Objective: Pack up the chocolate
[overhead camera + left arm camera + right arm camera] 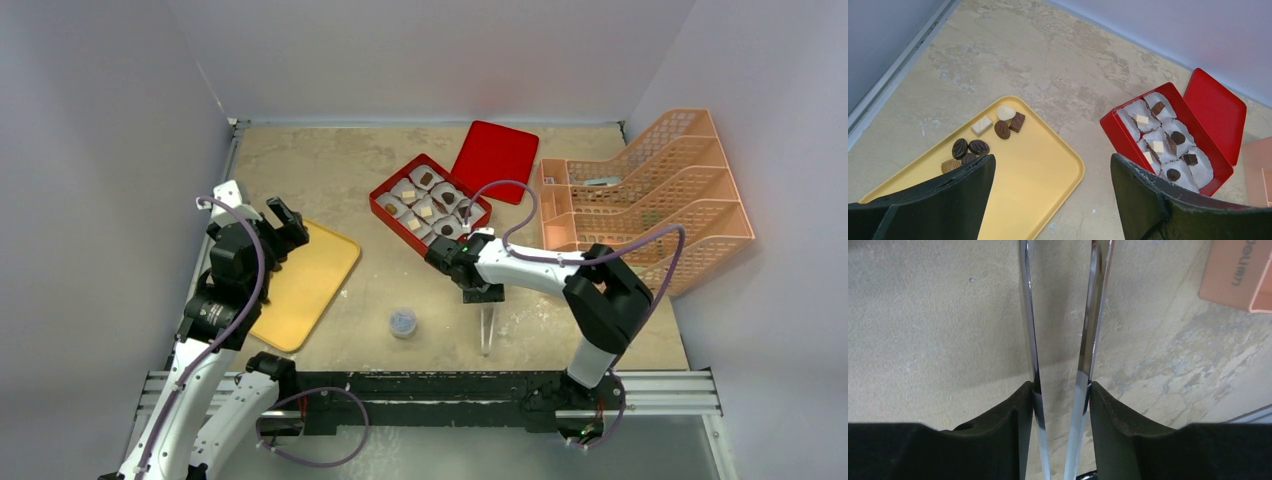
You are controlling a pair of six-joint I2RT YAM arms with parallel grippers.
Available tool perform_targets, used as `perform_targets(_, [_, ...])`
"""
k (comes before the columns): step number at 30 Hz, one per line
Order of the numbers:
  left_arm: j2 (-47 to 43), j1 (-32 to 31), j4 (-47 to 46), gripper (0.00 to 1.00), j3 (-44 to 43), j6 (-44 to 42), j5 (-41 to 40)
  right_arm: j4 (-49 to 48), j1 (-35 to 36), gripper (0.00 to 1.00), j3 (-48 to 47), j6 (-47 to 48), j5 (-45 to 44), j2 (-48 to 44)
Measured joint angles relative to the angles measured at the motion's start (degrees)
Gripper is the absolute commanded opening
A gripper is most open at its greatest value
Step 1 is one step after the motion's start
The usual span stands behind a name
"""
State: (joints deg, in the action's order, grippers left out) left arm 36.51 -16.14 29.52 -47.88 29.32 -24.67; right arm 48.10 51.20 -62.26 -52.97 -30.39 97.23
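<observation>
Your chocolate (1002,129) is split between two places. A loose group of pieces, mostly dark brown with a tan one and two pale ones, lies on the far left part of the yellow tray (1048,170) at the left of the table (330,160). The rest already sits in white paper liners (1135,107) inside the red box (1112,131), out towards the far middle. You can count seven pieces there in the left wrist view, four dark and three cream.

The red lid (1215,112) lies flat just beside the box on its far right side.

Your left gripper (1052,159) hangs above the far part of the tray with its jaws spread wide and nothing between them. The loose pieces sit just beyond its left finger (948,200).

Your right gripper (1061,385) is near the box, on its near side, and has hold of a pair of metal tongs (1030,330). Its black fingers (1013,410) press on the outside of each blade. The blades stand apart with bare table showing between them. Their tips run out of the right wrist view, so you cannot tell from there whether they hold anything. From above, the tongs point towards the near edge of the table.

A small round cap (403,322) sits on the table to the left of the tongs, apart from them. A peach wire rack (650,190) stands at the far right.
</observation>
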Motion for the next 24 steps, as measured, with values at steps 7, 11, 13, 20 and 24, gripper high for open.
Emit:
perform_targets(7, [0.0, 0.0, 0.0, 0.85, 0.0, 0.0, 0.0, 0.0, 0.0, 0.74, 0.0, -3.3, 0.1, 1.2])
perform_targets(11, [0.2, 0.0, 0.0, 0.85, 0.0, 0.0, 0.2, 1.8, 0.0, 0.8, 0.0, -4.2, 0.3, -1.2])
perform_targets(13, [0.3, 0.0, 0.0, 0.85, 0.0, 0.0, 0.5, 2.6, 0.0, 0.81, 0.0, -4.1, 0.4, -3.8])
perform_targets(20, [0.0, 0.0, 0.0, 0.85, 0.0, 0.0, 1.0, 5.4, -1.8, 0.73, -5.0, 0.7, -3.3, -10.3])
perform_targets(24, [-0.3, 0.0, 0.0, 0.85, 0.0, 0.0, 1.5, 0.2, -7.6, 0.59, -8.1, 9.1, -3.5, -12.2])
